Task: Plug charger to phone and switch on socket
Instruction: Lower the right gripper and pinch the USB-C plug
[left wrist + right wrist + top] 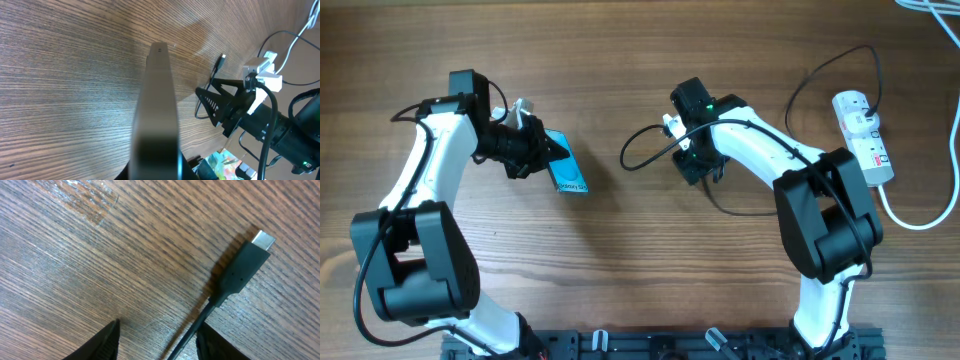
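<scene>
My left gripper (pixel 552 150) is shut on the phone (pixel 568 172), holding it on edge above the table; in the left wrist view the phone (pixel 157 115) shows edge-on and hides my fingers. The charger cable (pixel 624 158) loops across the table's middle. Its dark connector (pixel 245 265) with a silver tip lies flat on the wood. My right gripper (pixel 159 325) is open and low over the table, and the cable runs between its fingers, close against the right finger (pixel 220 347). The white socket (pixel 863 135) lies at the far right.
The socket's thick white cord (pixel 910 215) curves along the right edge. More black cable (pixel 820 68) loops near the socket. Another white cable (pixel 930 10) shows at the top right corner. A black rail (pixel 670 345) runs along the front edge.
</scene>
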Robot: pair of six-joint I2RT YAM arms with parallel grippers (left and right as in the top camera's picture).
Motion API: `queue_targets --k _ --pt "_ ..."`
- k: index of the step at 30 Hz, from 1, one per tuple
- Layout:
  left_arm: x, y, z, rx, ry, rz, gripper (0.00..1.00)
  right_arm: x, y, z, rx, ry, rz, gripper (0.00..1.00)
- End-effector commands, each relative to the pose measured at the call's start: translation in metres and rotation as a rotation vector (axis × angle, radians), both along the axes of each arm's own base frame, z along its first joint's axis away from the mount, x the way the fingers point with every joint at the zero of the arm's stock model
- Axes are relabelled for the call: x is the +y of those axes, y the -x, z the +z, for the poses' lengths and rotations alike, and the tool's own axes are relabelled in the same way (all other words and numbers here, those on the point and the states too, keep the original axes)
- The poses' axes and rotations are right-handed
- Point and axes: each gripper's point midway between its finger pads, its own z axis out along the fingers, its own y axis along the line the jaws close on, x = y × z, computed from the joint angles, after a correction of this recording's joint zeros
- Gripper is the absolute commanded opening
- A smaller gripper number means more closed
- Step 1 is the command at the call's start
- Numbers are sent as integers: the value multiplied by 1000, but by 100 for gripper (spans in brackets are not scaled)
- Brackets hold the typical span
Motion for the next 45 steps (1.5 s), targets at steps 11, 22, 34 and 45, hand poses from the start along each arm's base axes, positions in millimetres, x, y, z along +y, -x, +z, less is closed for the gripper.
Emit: queue_targets --k 11,22,34,45 --pt "-5 -2 13 -30 31 -3 4 -17 -22 -38 -97 81 -153 64" --pt "-5 -2 13 -31 31 -3 4 -48 -16 -54 -94 118 -305 43" --pt "-5 -2 13 -30 31 -3 4 -43 -14 -54 -79 94 -278 23" --pt "-5 -2 13 -31 31 -3 4 -36 -28 -53 -131 60 -249 30"
